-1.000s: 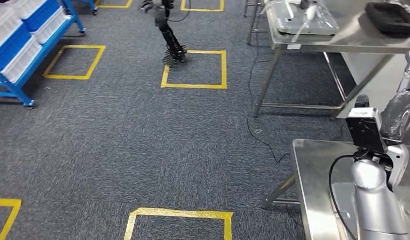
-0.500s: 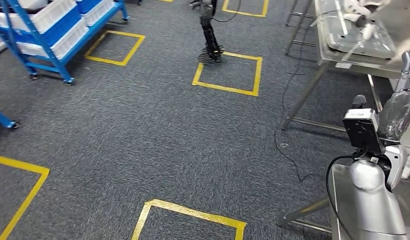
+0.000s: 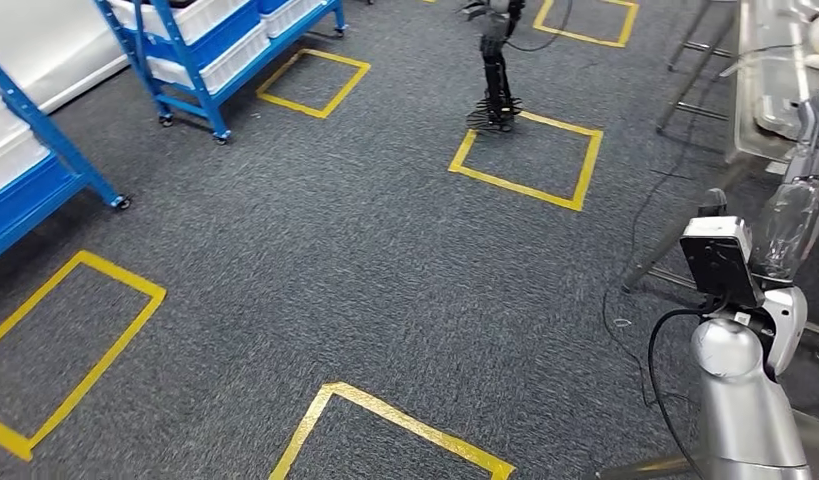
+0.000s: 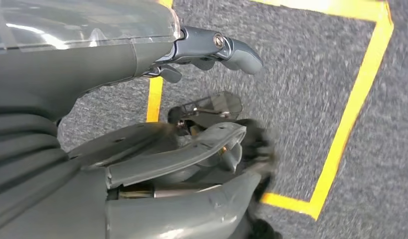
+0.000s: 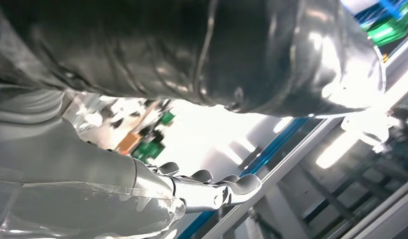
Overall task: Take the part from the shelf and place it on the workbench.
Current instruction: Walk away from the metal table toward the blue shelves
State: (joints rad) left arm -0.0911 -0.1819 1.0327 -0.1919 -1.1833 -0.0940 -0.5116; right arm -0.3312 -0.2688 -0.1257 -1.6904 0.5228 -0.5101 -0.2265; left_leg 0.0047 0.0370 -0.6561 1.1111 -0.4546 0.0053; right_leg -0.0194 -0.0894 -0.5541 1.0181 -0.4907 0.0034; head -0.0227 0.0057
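shelf (image 3: 188, 62): blue frame, white bins, upright, far left | workbench (image 3: 743, 130): steel, far right

two blue shelves (image 3: 200, 40), five yellow squares (image 3: 525, 155)

Right robot hand (image 3: 807, 150) raised — fingers straight.

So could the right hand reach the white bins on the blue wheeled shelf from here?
Probably not. The right hand is raised at the robot's right side, while the blue wheeled shelf with its white bins stands far off across open grey carpet.
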